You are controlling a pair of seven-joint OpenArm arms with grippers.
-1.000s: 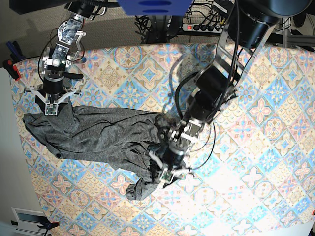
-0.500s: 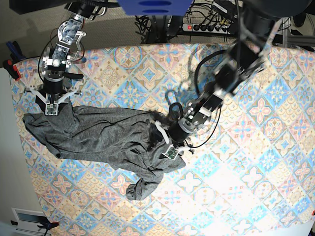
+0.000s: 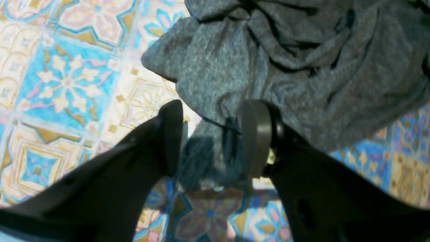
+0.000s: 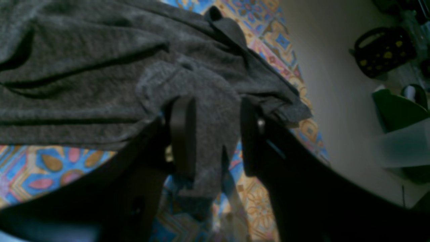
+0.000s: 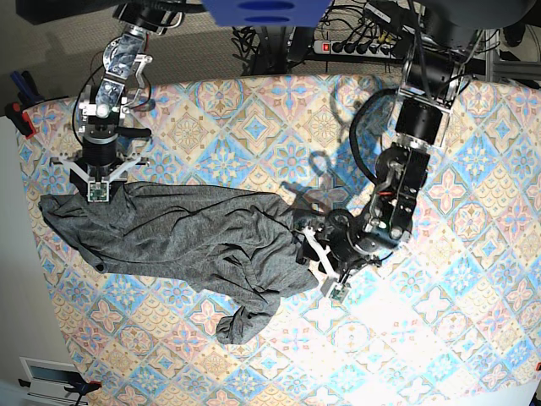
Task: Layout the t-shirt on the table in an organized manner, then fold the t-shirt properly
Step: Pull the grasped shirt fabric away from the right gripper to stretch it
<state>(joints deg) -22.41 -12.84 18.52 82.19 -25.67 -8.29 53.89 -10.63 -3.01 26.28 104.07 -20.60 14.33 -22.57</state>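
Observation:
The dark grey t-shirt lies crumpled across the left half of the tile-print table, with a twisted end hanging toward the front. My right gripper is part open above the shirt's left end; in the right wrist view the cloth lies below its fingers. My left gripper is part open above the shirt's right end; in the left wrist view bunched cloth lies below the jaws, on the table.
The table's left edge lies close to the shirt. Red clamps are at the far left corner. A power strip and cables lie behind the table. A black bag sits on the floor past the edge.
My left gripper has moved right and away from the front, leaving the shirt's right end on the table. My right gripper has stayed part open above the left end.

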